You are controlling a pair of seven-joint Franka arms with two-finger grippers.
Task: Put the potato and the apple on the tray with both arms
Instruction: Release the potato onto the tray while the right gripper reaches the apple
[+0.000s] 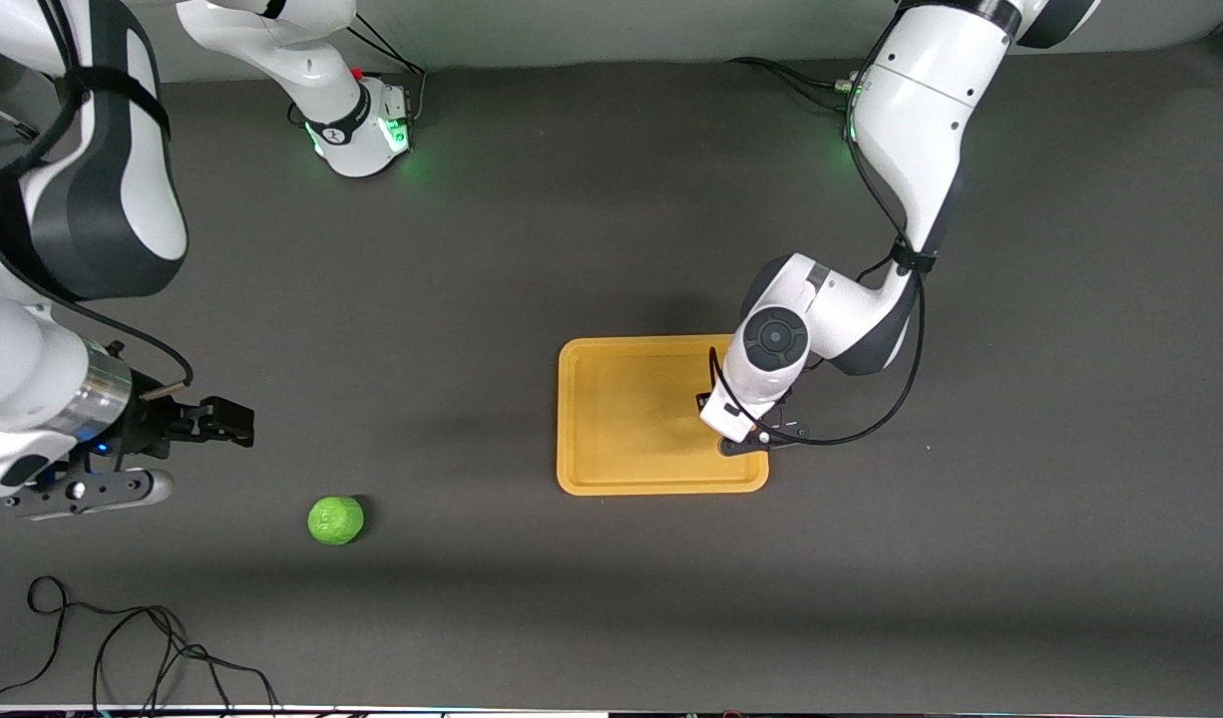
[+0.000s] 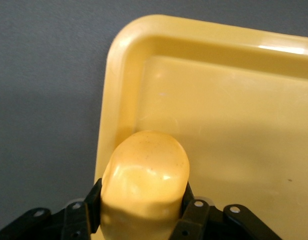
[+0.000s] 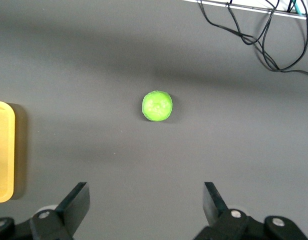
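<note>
In the left wrist view, my left gripper (image 2: 141,196) is shut on the yellow-orange potato (image 2: 145,182), one black finger on each side. It hangs low over a corner of the orange-yellow tray (image 2: 234,125). In the front view the left hand (image 1: 749,431) covers the potato and stands over the tray (image 1: 621,419) at its edge toward the left arm's end. The green apple (image 1: 335,521) lies on the dark table toward the right arm's end, nearer the front camera than the tray. My right gripper (image 1: 227,421) is open and holds nothing, above the table beside the apple (image 3: 157,106).
Loose black cables (image 1: 123,648) lie near the table's front edge at the right arm's end, nearer the front camera than the apple. The right wrist view shows those cables (image 3: 254,35) and an edge of the tray (image 3: 2,150).
</note>
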